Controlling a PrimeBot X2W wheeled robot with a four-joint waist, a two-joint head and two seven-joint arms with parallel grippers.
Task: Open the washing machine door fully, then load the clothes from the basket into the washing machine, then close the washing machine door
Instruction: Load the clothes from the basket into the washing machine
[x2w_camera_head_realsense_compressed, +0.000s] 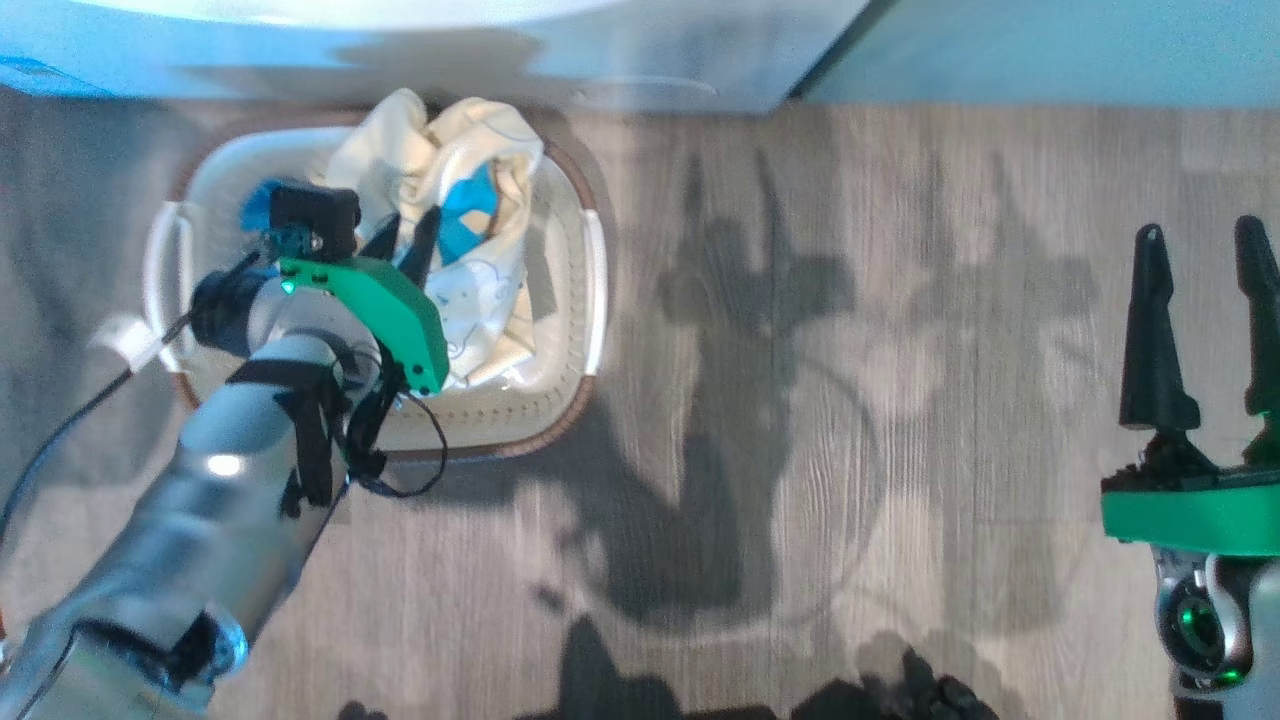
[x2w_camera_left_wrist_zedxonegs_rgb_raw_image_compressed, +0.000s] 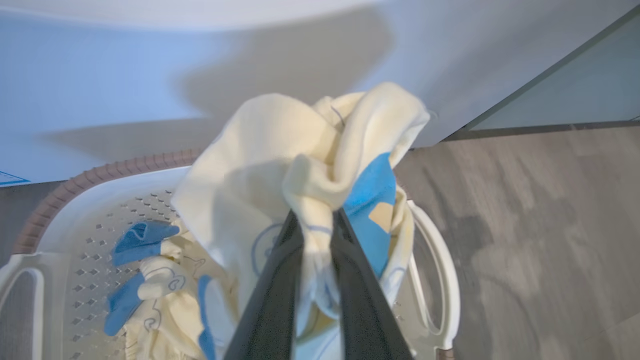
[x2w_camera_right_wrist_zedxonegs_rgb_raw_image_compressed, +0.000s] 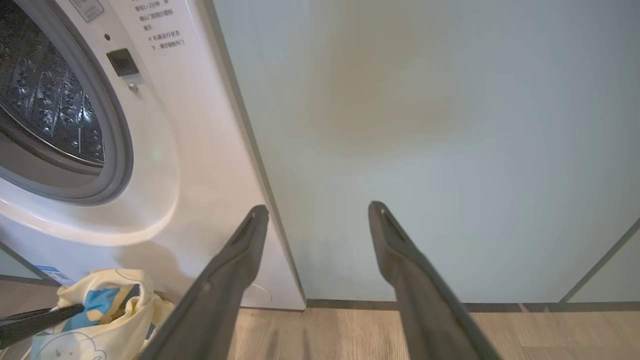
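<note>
Listener: Fingers first, please. How are they set?

Describer: Left fingers (x2w_camera_left_wrist_zedxonegs_rgb_raw_image_compressed: 272, 300) are seen clenched on a fold of a pale yellow garment (x2w_camera_left_wrist_zedxonegs_rgb_raw_image_compressed: 260, 165) that carries a bright blue patch. The cloth is pinched between the two dark tips and is bunched up beyond them. Right fingers (x2w_camera_right_wrist_zedxonegs_rgb_raw_image_compressed: 220, 285) are released and spread wide apart.

Listener: Where is that garment found?

Describer: It is held over the basket (x2w_camera_left_wrist_zedxonegs_rgb_raw_image_compressed: 100, 200), toward the right half as seen from the head camera, and its lower part is draped inside. More clothes (x2w_camera_left_wrist_zedxonegs_rgb_raw_image_compressed: 160, 295), pale yellow with blue trim, are seen lying on the perforated bottom beside it.

Listener: And what is placed around the basket?

Describer: The cream basket is set on a grey wood-grain floor (x2w_camera_head_realsense_compressed: 900, 400), just in front of the white washing machine (x2w_camera_right_wrist_zedxonegs_rgb_raw_image_compressed: 200, 125). From the right wrist, the steel drum (x2w_camera_right_wrist_zedxonegs_rgb_raw_image_compressed: 45, 100) is seen uncovered within its grey rim. A pale green cabinet (x2w_camera_right_wrist_zedxonegs_rgb_raw_image_compressed: 450, 150) is fitted right beside the machine. The right fingers are held above bare floor, well apart from the basket, and are pointed toward that cabinet. The silver left forearm (x2w_camera_head_realsense_compressed: 220, 500) is stretched to the basket from the lower left of the head view.
</note>
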